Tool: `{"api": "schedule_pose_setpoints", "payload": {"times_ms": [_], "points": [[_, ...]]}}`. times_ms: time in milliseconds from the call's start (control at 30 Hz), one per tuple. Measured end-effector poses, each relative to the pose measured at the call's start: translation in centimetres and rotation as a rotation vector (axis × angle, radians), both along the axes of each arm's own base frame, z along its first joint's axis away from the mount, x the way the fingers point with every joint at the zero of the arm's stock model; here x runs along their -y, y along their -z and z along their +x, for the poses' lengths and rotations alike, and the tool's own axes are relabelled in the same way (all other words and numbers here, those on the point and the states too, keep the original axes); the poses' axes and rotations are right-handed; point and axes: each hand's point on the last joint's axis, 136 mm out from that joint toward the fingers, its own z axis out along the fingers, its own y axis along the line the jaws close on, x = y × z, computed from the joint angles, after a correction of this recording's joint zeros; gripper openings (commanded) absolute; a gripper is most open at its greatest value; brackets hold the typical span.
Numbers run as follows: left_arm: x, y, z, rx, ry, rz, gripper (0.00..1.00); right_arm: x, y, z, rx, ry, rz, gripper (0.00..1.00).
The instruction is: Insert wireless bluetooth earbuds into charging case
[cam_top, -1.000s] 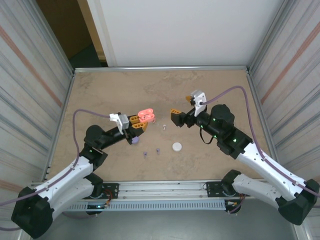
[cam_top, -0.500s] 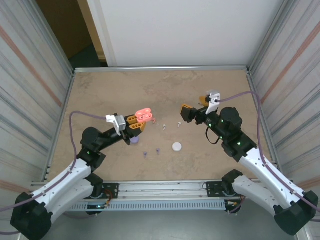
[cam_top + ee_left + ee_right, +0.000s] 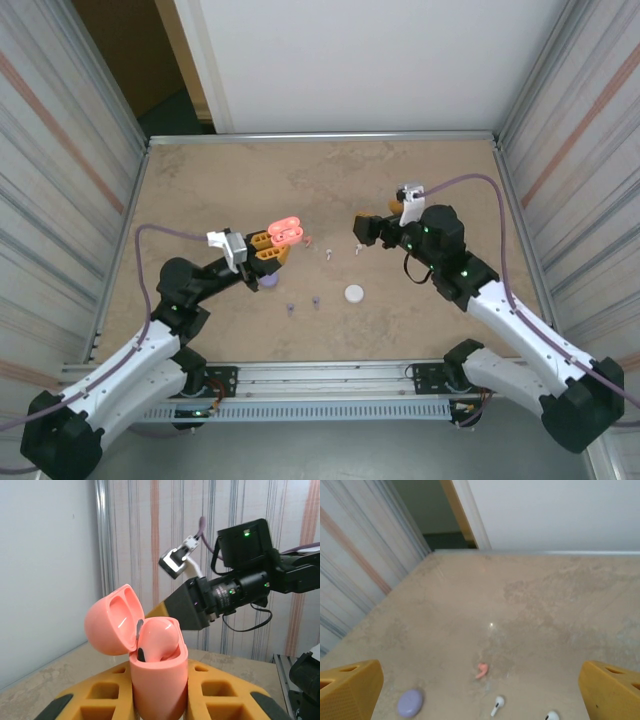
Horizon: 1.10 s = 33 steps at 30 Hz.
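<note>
Left arm (image 3: 135, 358), right arm (image 3: 512, 318): white links, black joints, green LEDs (image 3: 424, 232). Purple cables (image 3: 180, 230) to white wrist cameras (image 3: 409, 198). Left claw fingers (image 3: 245, 690) yellow-orange, pocketed.

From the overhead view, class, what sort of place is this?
Probably a lab robot work cell: a left arm and right arm bolted to a rail, at a table walled by striped panels.

Probably a lab: aluminium-framed panel walls (image 3: 60, 150) enclose the table (image 3: 220, 180).
</note>
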Motion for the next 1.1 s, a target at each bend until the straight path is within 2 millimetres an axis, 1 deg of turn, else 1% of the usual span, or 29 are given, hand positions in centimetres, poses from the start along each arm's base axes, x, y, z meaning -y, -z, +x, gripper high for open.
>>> {"api": "schedule_pose_setpoints", "payload": {"times_ms": [133,333,467,567,667,733,900,1000,1100], "points": [[-0.1,-0.2,-0.1,0.002,0.002,-0.005,0.00,-0.9,0.8,0.9,-0.058,-0.011,-0.019,0.99],[-0.3,-0.7,-0.5,0.019,0.002,-0.015,0.00,-1.7,2.4,2.2,-0.148,-0.008,-0.067,0.99],[-0.4,-0.9,-0.7,0.026,0.003,-0.020,0.00,-2.8,3.0,3.2,-0.211,-0.031,-0.094,1.00],[-0.5,-1.1,-0.8,0.029,0.004,-0.024,0.00,-3.8,3.9,3.8,-0.264,-0.053,-0.099,0.93],[-0.5,-1.2,-1.0,0.034,0.007,-0.028,0.00,-4.6,5.5,4.5,-0.337,-0.070,-0.099,0.82],[-0.6,-1.4,-1.1,0.037,0.007,-0.032,0.00,-5.0,6.6,5.2,-0.390,-0.076,-0.103,0.77],[-0.7,-1.7,-1.4,0.042,0.013,-0.040,0.00,-6.8,9.5,6.7,-0.492,-0.102,-0.133,0.72],[-0.8,-1.9,-1.5,0.045,0.015,-0.046,0.00,-7.8,11.3,7.0,-0.537,-0.123,-0.148,0.68],[-0.8,-1.9,-1.6,0.044,0.016,-0.048,0.00,-8.8,13.5,7.2,-0.588,-0.135,-0.166,0.64]]}}
